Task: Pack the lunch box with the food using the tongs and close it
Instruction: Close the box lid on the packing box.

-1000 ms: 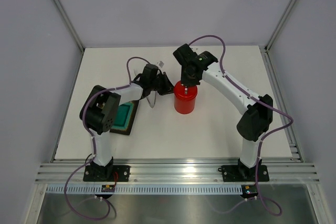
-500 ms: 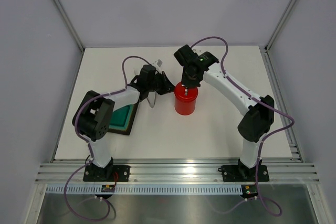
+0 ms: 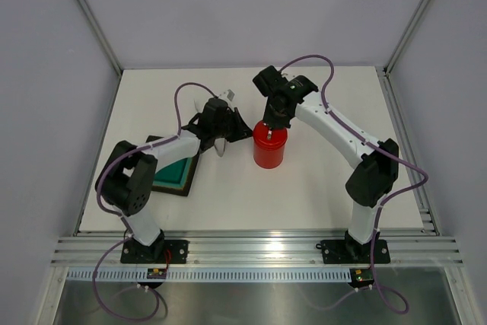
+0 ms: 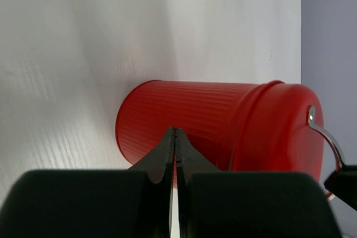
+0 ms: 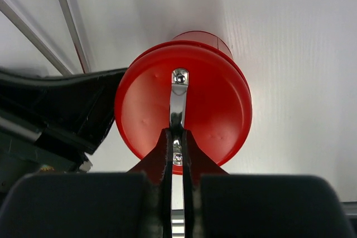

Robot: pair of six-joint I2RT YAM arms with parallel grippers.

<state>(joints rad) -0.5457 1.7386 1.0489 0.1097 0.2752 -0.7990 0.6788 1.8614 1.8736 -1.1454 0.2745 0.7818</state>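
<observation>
1. Lunch box (image 3: 268, 151): at table centre with its lid (image 5: 212, 104) seated. We judge the closing nearly done.
2. Right gripper (image 5: 177, 140): clamped on the lid's handle (image 5: 178, 104), and it has stayed at the same height.
3. Left gripper (image 3: 221, 136): at the box's 9 o'clock, jaws together on nothing. Its elbow has swung outward.
4. Tray (image 3: 173, 173): at 8 o'clock.

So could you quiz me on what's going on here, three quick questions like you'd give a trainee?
1. True or false: the red tin has its lid on.
2. What is the right pincer pinching? A) the lid's silver handle; B) the black tray; C) a purple cable.
3. Fill in: the left pincer is shut on ___.
Key: 1 true; 2 A; 3 nothing.
</observation>
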